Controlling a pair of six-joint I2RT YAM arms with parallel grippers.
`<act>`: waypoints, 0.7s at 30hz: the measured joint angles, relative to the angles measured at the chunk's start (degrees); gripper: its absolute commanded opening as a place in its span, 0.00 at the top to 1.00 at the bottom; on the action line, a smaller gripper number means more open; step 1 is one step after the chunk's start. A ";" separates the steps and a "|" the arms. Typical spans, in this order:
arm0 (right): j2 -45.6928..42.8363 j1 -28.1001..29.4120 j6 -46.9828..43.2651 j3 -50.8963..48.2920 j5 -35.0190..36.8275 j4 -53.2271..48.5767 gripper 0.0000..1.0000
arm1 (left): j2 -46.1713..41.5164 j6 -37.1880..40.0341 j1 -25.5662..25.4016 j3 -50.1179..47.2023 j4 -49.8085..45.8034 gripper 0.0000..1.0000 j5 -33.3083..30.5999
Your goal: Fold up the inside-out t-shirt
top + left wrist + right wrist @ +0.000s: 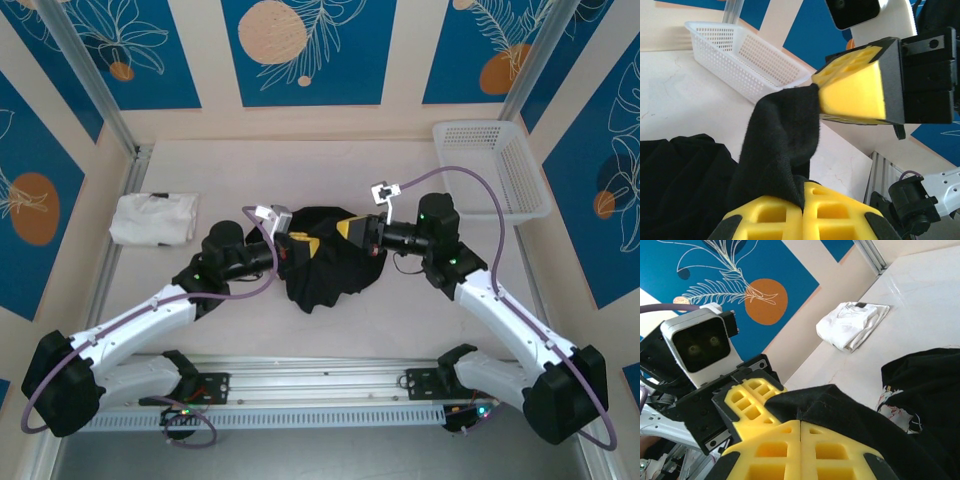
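The inside-out t-shirt (335, 272) lies as a black heap on the table between my two arms, and a bit of its floral print (892, 407) shows at a fold. Above the heap a strip of the black cloth (777, 135) is lifted. My left gripper (803, 194) is shut on the cloth's lower end, its yellow pads pressed together. Facing it, my right gripper (800, 423) is shut on a seam of the same cloth (850, 405). From above, the left gripper (316, 243) and the right gripper (342, 230) meet almost tip to tip over the heap.
A white folded garment (152, 218) lies at the far left of the table. At the far right stands a white mesh basket (497, 165). A metal rail (320, 392) runs along the near edge by the arm bases.
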 measured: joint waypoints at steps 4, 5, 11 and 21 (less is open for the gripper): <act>-0.98 -0.50 -0.13 0.02 -0.09 -1.36 1.00 | 0.00 1.07 0.00 -0.22 -0.04 0.84 -0.24; -1.14 -0.68 -0.20 0.02 -0.24 -1.68 1.00 | 0.00 1.22 0.00 -0.24 -0.02 0.82 -0.37; -1.62 -1.38 -0.22 0.07 -1.18 -3.13 1.00 | 0.00 2.89 0.02 -0.28 -0.37 0.70 -0.98; -1.75 -1.57 -0.42 1.68 -2.84 -5.75 1.00 | -1.29 9.70 0.02 -0.28 -7.04 0.45 -6.78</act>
